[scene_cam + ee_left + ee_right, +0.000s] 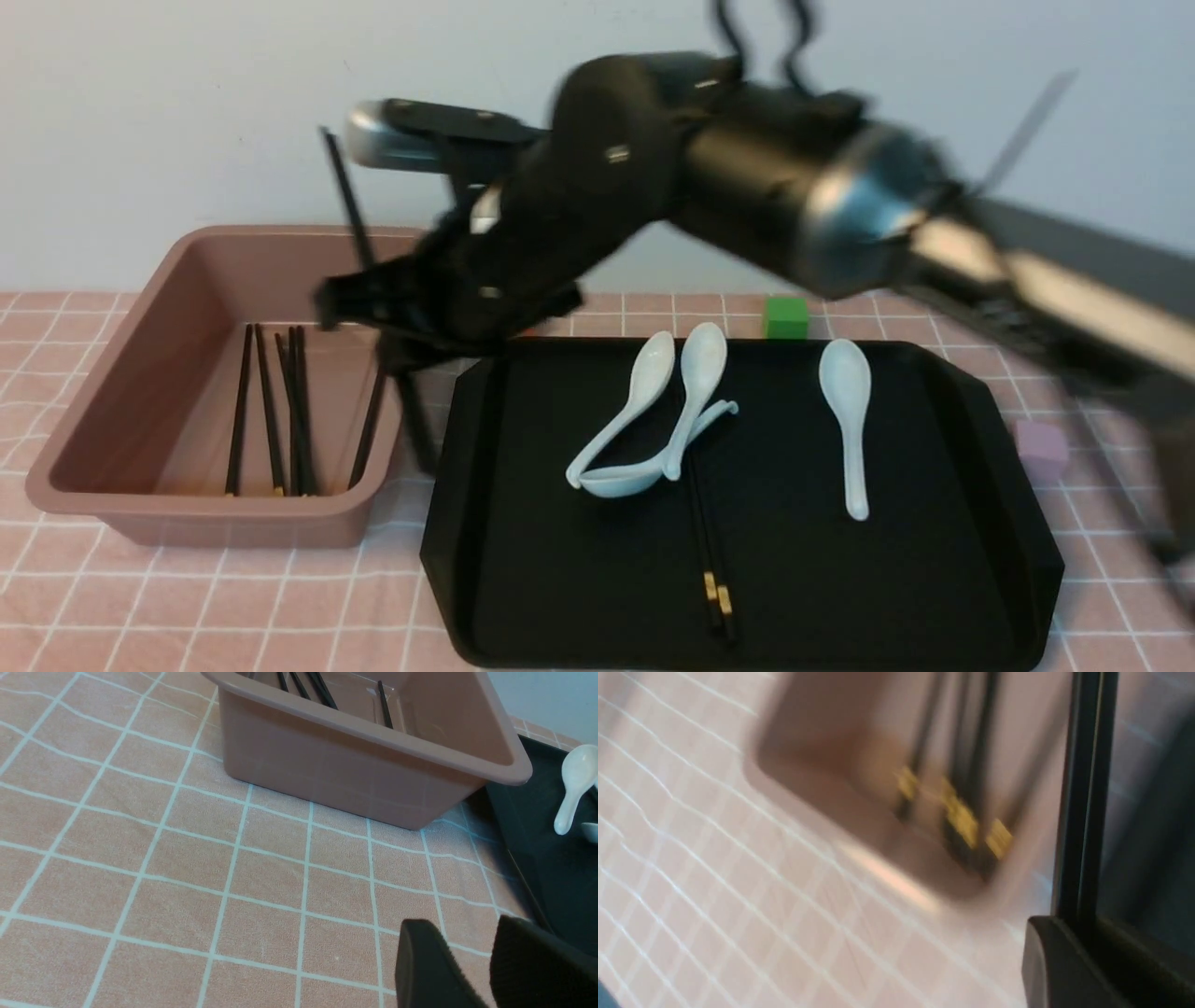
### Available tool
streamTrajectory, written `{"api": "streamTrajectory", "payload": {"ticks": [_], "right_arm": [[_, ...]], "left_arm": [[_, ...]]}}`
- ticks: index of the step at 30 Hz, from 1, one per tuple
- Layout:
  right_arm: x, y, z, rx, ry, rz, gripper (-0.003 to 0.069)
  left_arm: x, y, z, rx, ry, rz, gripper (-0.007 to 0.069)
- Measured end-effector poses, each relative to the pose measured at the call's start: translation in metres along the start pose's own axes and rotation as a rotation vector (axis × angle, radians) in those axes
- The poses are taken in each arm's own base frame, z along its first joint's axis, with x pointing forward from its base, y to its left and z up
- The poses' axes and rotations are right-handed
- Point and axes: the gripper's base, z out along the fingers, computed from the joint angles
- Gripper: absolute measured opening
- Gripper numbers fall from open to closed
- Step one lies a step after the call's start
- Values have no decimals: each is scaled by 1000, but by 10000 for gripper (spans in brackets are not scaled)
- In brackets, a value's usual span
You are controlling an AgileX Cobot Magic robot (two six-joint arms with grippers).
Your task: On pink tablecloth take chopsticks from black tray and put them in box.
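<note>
Several chopsticks (280,411) lay on the floor of the dusty-pink box (187,509), just below the right gripper (1080,926), whose jaws were closed on the gripped chopsticks (1083,788), held near upright. To that gripper's right, one pair (711,569) lay on the black tray (934,579) beside white spoons (845,411). The left gripper (467,935) hung empty, jaws parted, over the pink tablecloth (187,882), the box close ahead of it

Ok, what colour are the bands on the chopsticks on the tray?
Gold, near one end of the chopsticks on the black tray; clearest in the front view.
</note>
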Motion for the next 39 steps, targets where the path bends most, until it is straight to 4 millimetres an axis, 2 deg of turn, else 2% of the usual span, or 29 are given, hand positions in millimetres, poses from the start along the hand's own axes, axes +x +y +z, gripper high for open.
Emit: {"api": "streamTrajectory", "payload": {"ticks": [1,3,5,7,8,11,12,14,16,19,20,23,26,27,28,30,31,33,34,35,36,39], "right_arm": [[-9,3,15,-19,-41,-9,105],[-14,-1,36,-29,-71,-7,105],[-18,-1,43,-38,-99,-9,105],[-19,-8,66,-43,-132,-6,118],[-19,-9,70,-45,-140,-5,132],[-17,-14,83,-42,-151,-1,211],[-17,-15,86,-43,-157,0,277],[-18,-14,84,-46,-165,-1,384],[-21,-11,77,-48,-171,-7,448],[-26,-2,51,-29,-146,-64,513],[-28,2,40,-18,-131,-87,517],[-30,14,-8,38,-61,-172,499],[-29,24,-71,122,21,-258,418],[-30,26,-82,132,17,-272,396],[-30,30,-105,155,13,-301,341],[-31,34,-129,170,-17,-333,267],[-31,37,-146,176,-38,-350,207],[-27,38,-162,184,-49,-364,134],[-22,40,-179,187,-58,-370,63],[-19,38,-181,191,-49,-369,36],[-13,38,-191,195,-43,-368,3],[14,31,-222,216,-9,-359,-15]], "left_arm": [[0,0,0,0,0,0,236],[0,0,0,0,0,0,237],[0,0,0,0,0,0,237],[0,0,0,0,0,0,238],[0,0,0,0,0,0,238],[0,0,0,0,0,-1,238],[0,0,0,0,0,-1,238],[0,0,0,0,0,-1,238],[0,0,0,0,0,-1,238],[0,0,0,0,0,-1,238],[0,0,0,0,0,-1,238],[0,0,0,0,0,-1,238],[0,0,0,0,0,-1,238],[0,0,0,0,0,-1,238],[0,0,0,0,0,-1,238],[0,0,0,0,0,-1,238],[0,0,0,0,0,-1,238],[0,0,0,0,0,-1,238],[0,0,0,0,0,-1,238],[0,0,0,0,0,-1,238],[0,0,0,0,0,-1,238],[0,0,0,1,0,-3,238]]}}
